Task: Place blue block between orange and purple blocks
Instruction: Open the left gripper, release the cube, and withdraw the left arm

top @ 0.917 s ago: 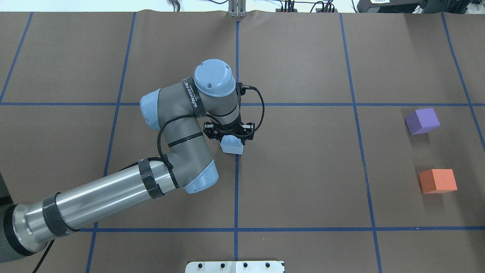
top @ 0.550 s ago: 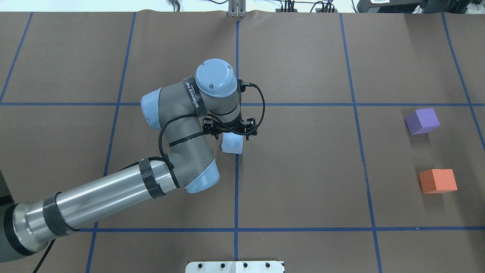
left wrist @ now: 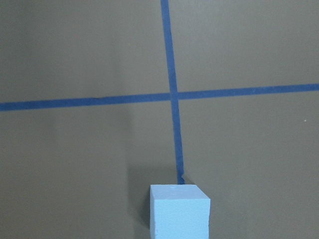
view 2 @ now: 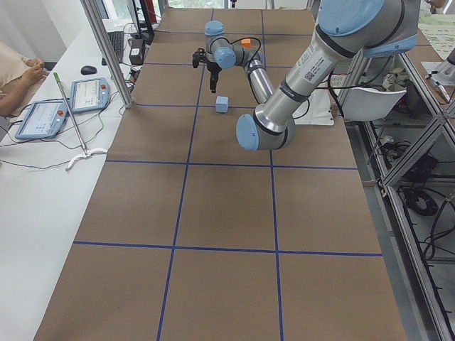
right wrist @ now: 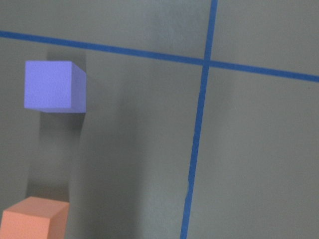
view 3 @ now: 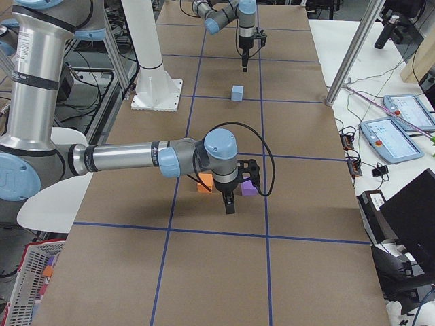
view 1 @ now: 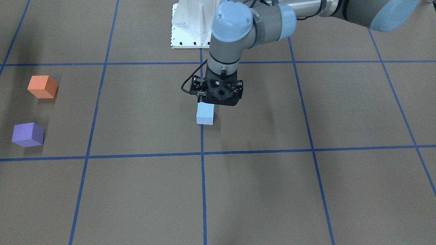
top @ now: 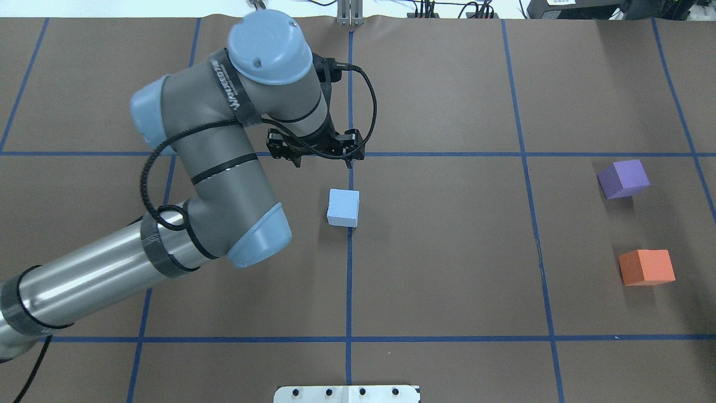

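Note:
The light blue block (top: 343, 207) sits on the brown table on a blue tape line, also in the front view (view 1: 205, 113) and the left wrist view (left wrist: 179, 211). My left gripper (top: 316, 161) hangs open and empty above the table, just beyond the block and apart from it (view 1: 218, 99). The purple block (top: 623, 179) and the orange block (top: 646, 267) stand far to the right with a gap between them; the right wrist view shows both, purple (right wrist: 52, 85) and orange (right wrist: 35, 218). My right gripper (view 3: 229, 204) shows only in the right side view, by those blocks; it is empty, but I cannot tell whether it is open.
A white robot base plate (view 1: 190, 23) lies at the table's near edge. Blue tape lines (top: 349, 280) grid the brown cover. Tablets (view 2: 89, 92) and a person's arm (view 2: 14, 78) are on the side bench beyond an aluminium post (view 2: 106, 50).
My left gripper has let go of the blue block, risen and drawn back away from it toward the far left. The block stays flat on the table.

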Controlling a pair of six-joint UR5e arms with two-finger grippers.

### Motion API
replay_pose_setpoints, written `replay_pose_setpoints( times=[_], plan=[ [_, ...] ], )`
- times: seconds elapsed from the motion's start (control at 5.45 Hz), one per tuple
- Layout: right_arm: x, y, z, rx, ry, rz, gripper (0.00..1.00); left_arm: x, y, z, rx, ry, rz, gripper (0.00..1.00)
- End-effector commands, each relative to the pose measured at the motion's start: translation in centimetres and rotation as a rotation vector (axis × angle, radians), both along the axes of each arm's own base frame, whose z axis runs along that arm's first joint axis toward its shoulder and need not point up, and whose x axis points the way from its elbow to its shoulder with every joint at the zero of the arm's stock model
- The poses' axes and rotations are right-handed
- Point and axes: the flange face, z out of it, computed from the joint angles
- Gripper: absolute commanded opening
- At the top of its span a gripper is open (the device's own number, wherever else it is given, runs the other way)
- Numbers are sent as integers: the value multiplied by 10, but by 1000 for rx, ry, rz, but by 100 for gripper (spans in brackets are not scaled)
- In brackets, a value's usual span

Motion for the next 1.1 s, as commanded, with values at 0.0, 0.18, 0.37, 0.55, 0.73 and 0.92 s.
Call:
replay_pose_setpoints(
  times=[0.0,0.18,0.37,0.55,0.73,0.92],
  plan=[
    [-6,-10,-9,80,-79,-26,100,-147,-40,92,55,-82,-76,100],
    [-11,-8,-29,97,-154,-44,100,-223,-64,175,173,-231,90,100],
    [-16,-22,-52,135,-191,-58,100,-285,-66,256,79,-300,61,100],
    [-39,-43,-109,170,-284,-89,99,-340,-49,332,160,-364,159,100],
    [-99,-53,-155,113,-299,-100,99,-400,-46,394,171,-408,251,100],
    [-184,-56,-207,57,-265,-57,99,-463,-24,442,123,-371,236,100]
  ],
)
